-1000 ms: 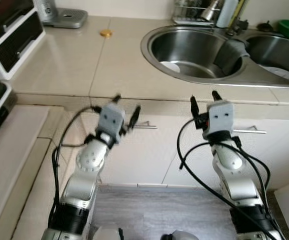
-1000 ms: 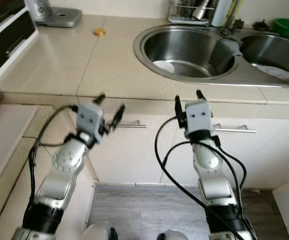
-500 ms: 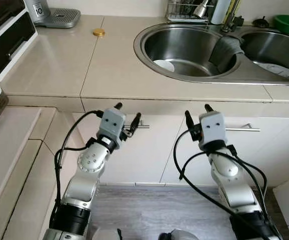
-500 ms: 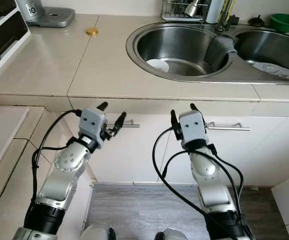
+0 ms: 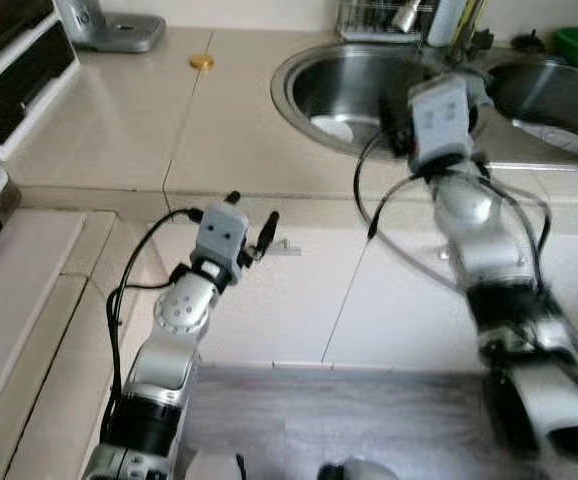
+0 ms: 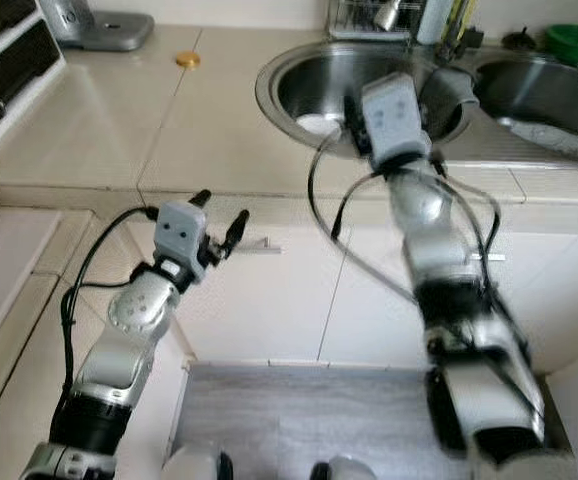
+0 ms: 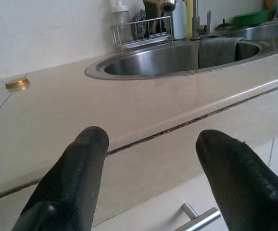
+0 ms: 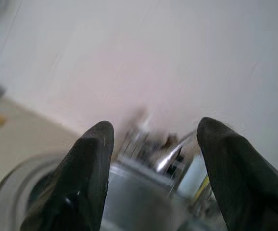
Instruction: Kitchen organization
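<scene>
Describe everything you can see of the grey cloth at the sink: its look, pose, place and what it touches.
The grey cloth is a plain, dull grey fabric, soft and slightly creased. It hangs draped over the steel divider between the two basins of the sink, folded across the ridge with one flap falling into the left basin. It sits just in front of the tap. Neither gripper touches it.

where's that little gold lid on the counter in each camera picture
Left eye view: gold lid near the top, left of centre, on the counter.
Right eye view: near the top, left of the sink.
Left wrist view: at the far left edge.
Right wrist view: a blurred gold spot at the left edge, probably the lid.
Shared landmark: the sink.
</scene>
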